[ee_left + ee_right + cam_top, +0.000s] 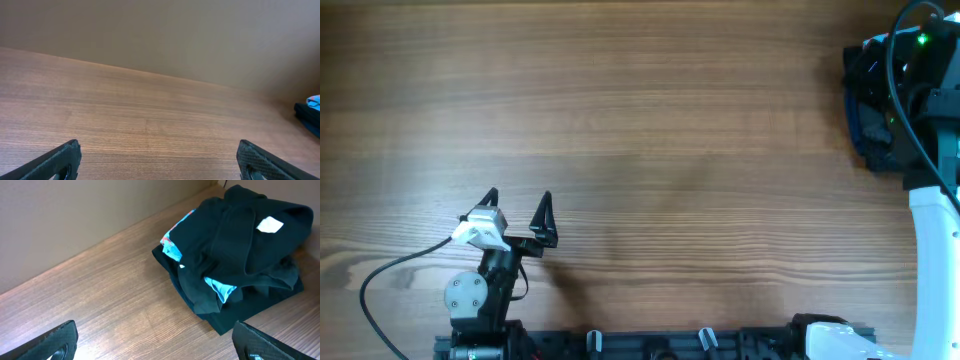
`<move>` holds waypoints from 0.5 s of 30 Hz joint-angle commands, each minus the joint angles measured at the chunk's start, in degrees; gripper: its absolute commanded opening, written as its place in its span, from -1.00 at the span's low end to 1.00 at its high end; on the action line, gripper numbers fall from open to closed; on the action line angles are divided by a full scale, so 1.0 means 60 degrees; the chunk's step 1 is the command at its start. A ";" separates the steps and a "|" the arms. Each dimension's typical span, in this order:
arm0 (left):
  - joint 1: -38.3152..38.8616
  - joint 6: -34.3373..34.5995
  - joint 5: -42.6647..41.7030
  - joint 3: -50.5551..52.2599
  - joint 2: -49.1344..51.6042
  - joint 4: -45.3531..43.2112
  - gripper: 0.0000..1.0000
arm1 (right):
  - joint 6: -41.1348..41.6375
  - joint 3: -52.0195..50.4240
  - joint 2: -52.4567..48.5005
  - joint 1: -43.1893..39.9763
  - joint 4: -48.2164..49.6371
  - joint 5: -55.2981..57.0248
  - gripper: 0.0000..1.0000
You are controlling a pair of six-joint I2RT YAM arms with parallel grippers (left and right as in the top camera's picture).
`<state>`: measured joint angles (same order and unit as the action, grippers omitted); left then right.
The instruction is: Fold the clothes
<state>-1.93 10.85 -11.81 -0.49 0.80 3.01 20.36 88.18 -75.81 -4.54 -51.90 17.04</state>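
The clothes, a crumpled black T-shirt [240, 235] with a small white label [270, 225], lie on top of a pile at the table's far right corner. In the overhead view the pile [865, 115] is mostly hidden under the right arm. My right gripper [154, 328] hovers open over bare wood just short of the pile, with nothing between its fingers. My left gripper [518, 213] stands open near the front left of the table, far from the T-shirt, and its jaws [159, 146] are empty too.
Under the T-shirt a light-blue garment [172, 250] pokes out, and a dark navy folded stack [250, 311] lies at the bottom. The wall runs along the table's far edge [150, 72]. The pile's edge [309, 114] shows at the right of the left wrist view.
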 commanded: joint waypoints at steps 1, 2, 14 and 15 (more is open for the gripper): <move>0.0047 -0.0015 0.0160 0.0029 -0.0087 0.0069 1.00 | 0.0106 0.0051 -0.0080 0.0033 -0.0004 0.0259 1.00; 0.0047 -0.0015 0.0160 0.0029 -0.0084 0.0069 0.99 | 0.0109 0.0051 -0.0080 0.0033 -0.0004 0.0262 1.00; 0.0047 -0.0015 0.0160 0.0029 -0.0076 0.0069 0.99 | 0.0109 0.0051 -0.0193 0.0029 -0.0004 0.0262 1.00; 0.0047 -0.0015 0.0160 0.0029 -0.0076 0.0069 1.00 | 0.0109 0.0051 -0.0215 0.0033 -0.0004 0.0259 1.00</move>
<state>-1.93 10.85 -11.81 -0.49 0.80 3.03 20.36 88.18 -75.94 -4.51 -51.90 17.04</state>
